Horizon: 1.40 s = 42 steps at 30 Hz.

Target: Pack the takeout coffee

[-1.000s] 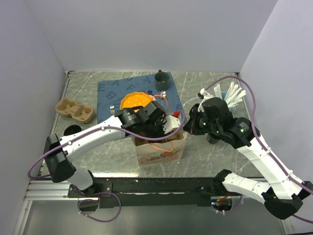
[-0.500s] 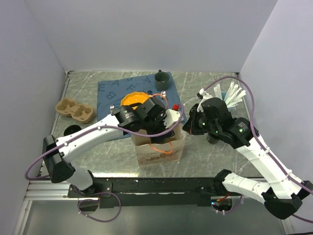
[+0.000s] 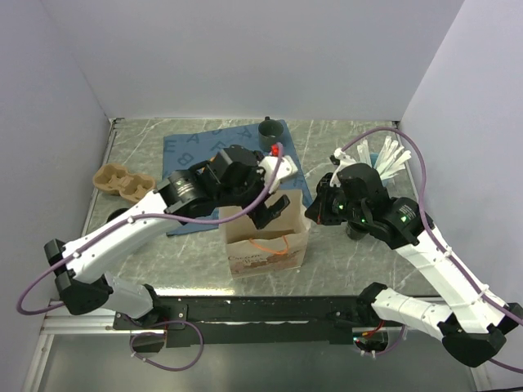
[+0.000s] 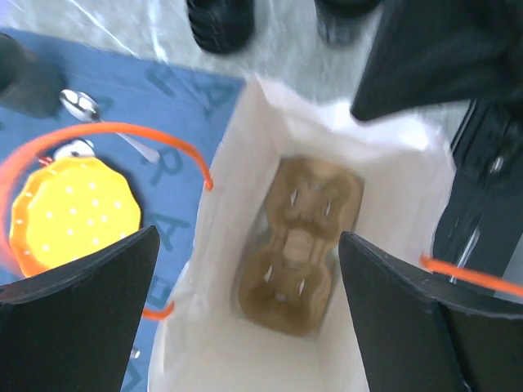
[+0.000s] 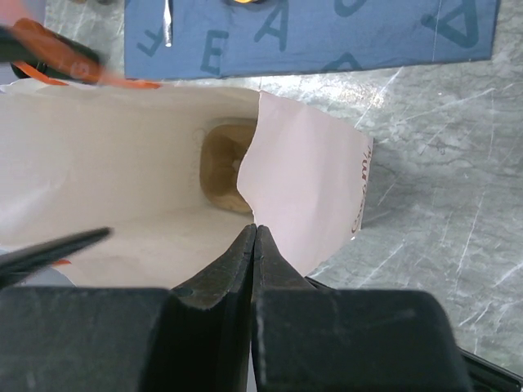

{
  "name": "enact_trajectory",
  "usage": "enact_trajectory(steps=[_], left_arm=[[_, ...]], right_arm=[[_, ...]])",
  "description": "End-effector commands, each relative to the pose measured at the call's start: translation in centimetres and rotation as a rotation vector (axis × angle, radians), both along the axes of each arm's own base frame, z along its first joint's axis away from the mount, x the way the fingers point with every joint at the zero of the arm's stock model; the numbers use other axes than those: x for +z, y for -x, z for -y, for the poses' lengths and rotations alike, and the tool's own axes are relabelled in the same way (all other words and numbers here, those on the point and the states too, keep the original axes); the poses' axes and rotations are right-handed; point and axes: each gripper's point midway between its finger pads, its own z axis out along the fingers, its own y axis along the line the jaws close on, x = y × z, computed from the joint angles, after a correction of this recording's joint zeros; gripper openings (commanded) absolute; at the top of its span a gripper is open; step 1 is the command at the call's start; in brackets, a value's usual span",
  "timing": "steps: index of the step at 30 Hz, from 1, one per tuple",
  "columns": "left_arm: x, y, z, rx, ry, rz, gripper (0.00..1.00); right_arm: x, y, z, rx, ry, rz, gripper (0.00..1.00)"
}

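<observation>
Okay, left gripper hangs right over the mouth of the paper bag, jaws spread wide with nothing between them, and the cup carrier lies flat on the bag's floor, so I read the carrier step as done. My right gripper is clenched on the bag's rim at its right side, pinching the paper so the mouth gapes. Next, I reckon, I lift the left arm straight up and clear, minding the orange handle looping near that side of the bag. Then I go for the dark cup at the far edge of the blue mat, with the right holding the bag for me. The overhead view gives me the layout, including a second carrier well off to the left on the worktop, but my arm covers part of the bag's mouth there. The left wrist view looks straight down inside and shows the carrier on the bottom, plus the orange plate and a spoon on the mat. Only the right wrist view shows the pinch itself, jaws flat together on the paper edge
</observation>
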Motion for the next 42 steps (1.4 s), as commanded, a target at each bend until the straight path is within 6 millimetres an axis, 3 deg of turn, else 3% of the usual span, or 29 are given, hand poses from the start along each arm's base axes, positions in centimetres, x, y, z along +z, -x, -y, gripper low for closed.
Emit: enact_trajectory(steps=[1, 4, 9, 13, 18, 20, 26, 30, 34, 40, 42], left_arm=[[6.7, -0.6, -0.4, 0.103, 0.216, 0.08, 0.97], [9.6, -0.4, -1.1, 0.164, 0.364, 0.092, 0.97], [11.6, -2.1, -5.3, 0.488, 0.523, 0.047, 0.97], [10.2, -2.8, -7.4, 0.614, 0.424, 0.015, 0.97], [5.0, -2.4, -10.4, 0.869, 0.289, -0.129, 0.98], [3.2, -1.6, -11.6, 0.962, 0.284, -0.194, 0.87], [0.8, 1.0, -12.2, 1.06, 0.383, -0.392, 0.65], [-1.4, 1.9, -11.8, 1.081, 0.39, -0.478, 0.59], [-2.7, 1.9, -11.4, 1.081, 0.34, -0.485, 0.53], [-3.4, 1.6, -12.4, 1.08, 0.252, -0.422, 0.23], [-3.2, 1.5, -12.7, 1.073, 0.251, -0.408, 0.19]], right_arm=[[0.8, 0.2, -0.2, -0.003, -0.034, 0.012, 0.06], [1.3, 0.3, -0.2, -0.012, -0.042, 0.01, 0.11], [2.9, 0.2, 0.5, -0.037, -0.041, 0.035, 0.4], [4.1, 0.7, 1.3, -0.037, -0.021, 0.05, 0.61], [5.8, 1.2, 2.0, -0.026, -0.008, 0.082, 0.78], [6.1, 1.1, 2.8, -0.044, 0.024, 0.095, 0.86], [6.4, 0.9, 3.9, -0.063, 0.088, 0.104, 0.9], [6.7, 0.7, 4.0, -0.068, 0.092, 0.111, 0.91], [6.9, 0.6, 3.8, -0.063, 0.088, 0.112, 0.91], [7.2, 0.5, 3.7, -0.061, 0.09, 0.109, 0.9], [7.2, 0.5, 3.8, -0.064, 0.096, 0.111, 0.9]])
